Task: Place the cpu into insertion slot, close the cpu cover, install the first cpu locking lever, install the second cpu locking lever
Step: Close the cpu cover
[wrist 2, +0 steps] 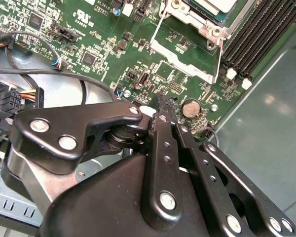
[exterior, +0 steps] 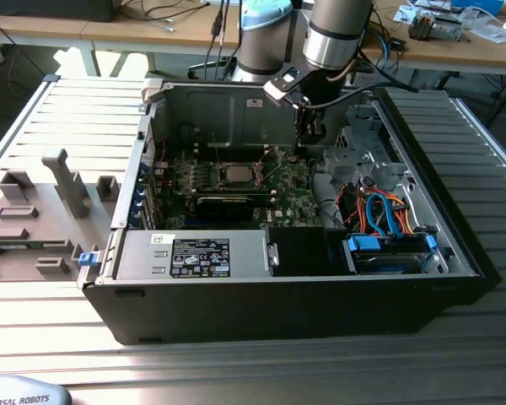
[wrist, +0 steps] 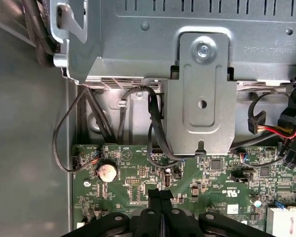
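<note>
The cpu [exterior: 236, 175], a square chip with a silver top, lies in the insertion slot [exterior: 236, 186] on the green board inside the open computer case; a corner of it shows in the second wrist view [wrist 2: 212, 6]. The cpu cover [wrist 2: 185, 61], a thin silvery frame, looks swung open beside the socket, with green board visible through its window. My gripper [exterior: 302, 150] hangs over the board toward the exterior view's right of the socket. In both wrist views [wrist 2: 163, 101] [wrist: 160, 193] its black fingers are pressed together with nothing between them, just above the board near a coin battery [wrist: 107, 171].
The case's walls [exterior: 455, 245] enclose the work area. A power supply [exterior: 194, 253] sits at its front, and a drive bay with blue and orange cables [exterior: 388, 219] at the right. Black cables [wrist: 64, 143] loop by the back wall. Grey fixtures [exterior: 34, 219] stand outside the case at the left.
</note>
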Controlling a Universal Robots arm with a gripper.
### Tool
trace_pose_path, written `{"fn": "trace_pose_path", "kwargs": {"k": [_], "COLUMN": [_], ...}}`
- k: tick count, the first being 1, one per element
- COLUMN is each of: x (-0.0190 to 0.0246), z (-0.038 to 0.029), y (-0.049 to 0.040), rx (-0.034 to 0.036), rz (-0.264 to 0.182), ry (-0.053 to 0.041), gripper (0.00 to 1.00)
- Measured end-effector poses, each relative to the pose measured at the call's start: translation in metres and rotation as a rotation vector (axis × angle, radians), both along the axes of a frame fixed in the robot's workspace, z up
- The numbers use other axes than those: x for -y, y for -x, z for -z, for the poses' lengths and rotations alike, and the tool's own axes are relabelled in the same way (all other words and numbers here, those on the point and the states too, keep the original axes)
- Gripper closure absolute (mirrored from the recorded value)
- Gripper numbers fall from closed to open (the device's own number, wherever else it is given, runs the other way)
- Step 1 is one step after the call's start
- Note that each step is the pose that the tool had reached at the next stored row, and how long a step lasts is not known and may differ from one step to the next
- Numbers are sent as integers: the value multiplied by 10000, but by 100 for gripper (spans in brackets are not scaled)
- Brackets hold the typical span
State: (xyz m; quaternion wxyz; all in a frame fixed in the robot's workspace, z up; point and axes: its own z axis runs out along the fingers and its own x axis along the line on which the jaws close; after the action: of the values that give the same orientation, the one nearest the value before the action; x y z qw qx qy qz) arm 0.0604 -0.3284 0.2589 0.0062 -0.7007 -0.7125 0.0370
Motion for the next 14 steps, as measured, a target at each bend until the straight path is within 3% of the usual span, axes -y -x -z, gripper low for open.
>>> {"fn": "trace_pose_path", "kwargs": {"k": [9,14], "x": [0,0], "z": [91,100], "y": [84,167], "rx": [0,1], "rz": [0,1], "ry": [-12,-15], "gripper": [89,89]}}
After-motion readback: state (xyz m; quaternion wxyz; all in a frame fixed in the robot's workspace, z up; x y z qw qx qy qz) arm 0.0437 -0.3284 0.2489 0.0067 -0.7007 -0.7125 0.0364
